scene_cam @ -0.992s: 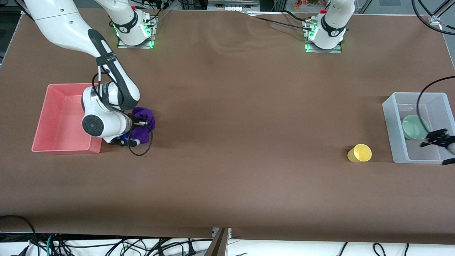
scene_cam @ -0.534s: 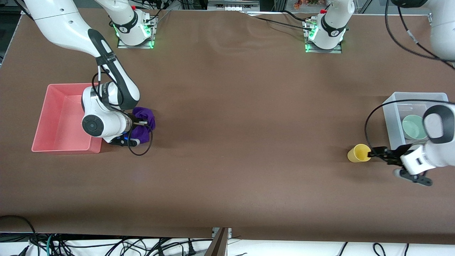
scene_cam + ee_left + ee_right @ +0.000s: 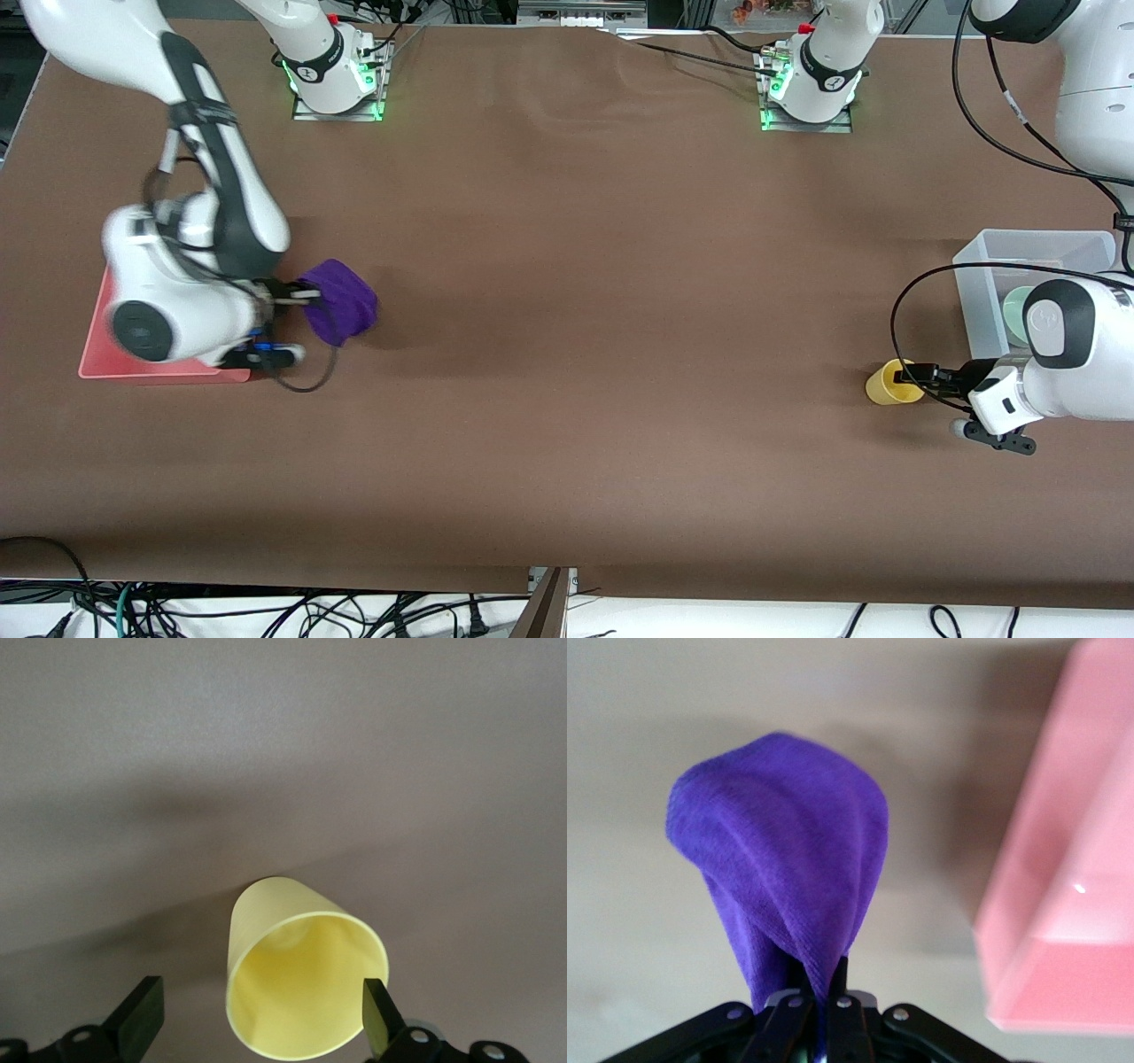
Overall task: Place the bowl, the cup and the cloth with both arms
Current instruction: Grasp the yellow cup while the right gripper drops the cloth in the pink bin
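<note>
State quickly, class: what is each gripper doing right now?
Left gripper: open, fingers on either side of the yellow cup's rim, not yet closed.
Right gripper: shut on the purple cloth, lifted beside the pink tray.

Small tapered yellow plastic cup [image 3: 889, 382]: upright on surface, mouth up | pale mint-green round bowl [image 3: 1016, 312]: inside bin, mostly hidden | deep-purple folded fabric cloth [image 3: 339, 300]: bunched, hanging, pinched at one end beside pink tray.
</note>
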Motion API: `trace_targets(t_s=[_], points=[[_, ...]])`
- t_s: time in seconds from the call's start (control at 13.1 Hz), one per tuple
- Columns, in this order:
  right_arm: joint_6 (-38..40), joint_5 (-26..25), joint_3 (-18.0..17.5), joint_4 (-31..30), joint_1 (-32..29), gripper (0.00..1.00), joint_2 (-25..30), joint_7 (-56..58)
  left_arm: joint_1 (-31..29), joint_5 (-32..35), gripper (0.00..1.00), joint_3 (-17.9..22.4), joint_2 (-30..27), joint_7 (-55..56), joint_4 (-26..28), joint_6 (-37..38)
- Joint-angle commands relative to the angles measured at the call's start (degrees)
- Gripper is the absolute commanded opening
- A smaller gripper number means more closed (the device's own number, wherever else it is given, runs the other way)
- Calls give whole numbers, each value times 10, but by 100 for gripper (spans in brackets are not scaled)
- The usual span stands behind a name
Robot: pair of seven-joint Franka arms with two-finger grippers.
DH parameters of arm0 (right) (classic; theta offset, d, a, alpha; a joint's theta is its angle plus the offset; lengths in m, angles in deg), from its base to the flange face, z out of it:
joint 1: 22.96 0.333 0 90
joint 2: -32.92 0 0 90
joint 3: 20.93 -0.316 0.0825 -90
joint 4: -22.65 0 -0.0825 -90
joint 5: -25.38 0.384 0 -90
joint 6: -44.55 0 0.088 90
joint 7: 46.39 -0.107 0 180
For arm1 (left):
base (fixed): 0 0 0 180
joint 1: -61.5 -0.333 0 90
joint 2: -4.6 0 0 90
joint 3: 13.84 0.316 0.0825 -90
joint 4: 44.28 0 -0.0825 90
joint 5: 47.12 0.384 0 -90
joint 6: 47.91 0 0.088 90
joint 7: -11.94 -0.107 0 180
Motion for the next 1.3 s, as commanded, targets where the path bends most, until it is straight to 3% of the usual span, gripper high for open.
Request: trace_targets(t_s=[0.0, 0.08, 0.31, 0.53, 0.69, 0.76, 0.84, 0.99, 1.22], points=[[114, -4, 69, 72, -8, 0, -7, 122, 0, -5, 12, 6, 12, -46, 1, -4], [131, -12, 104, 81, -9, 0, -5, 169, 2, 4, 0, 6, 12, -43, 1, -10], [125, -67, 167, 68, -22, 0, -7, 290, 1, 20, 0, 5, 13, -43, 0, -31], [40, -70, 172, -1, -38, 0, -10, 304, -1, 27, 0, 6, -7, -45, -11, -10], [-25, -69, 172, -43, -41, 0, -14, 304, 0, 82, 0, 5, -47, -45, -21, 42], [-43, -69, 172, -54, -41, 26, -16, 304, -4, 93, 0, 7, -68, -46, -22, 75], [-43, -66, 172, -51, -43, 99, -17, 304, -11, 114, 0, 11, -89, -47, -22, 105], [-23, -61, 172, -26, -45, 100, -1, 303, -24, 192, 0, 14, -123, -61, -22, 135], [82, -29, 165, 93, -43, 100, 11, 301, -76, 267, 0, 15, -124, -153, -19, 136]])
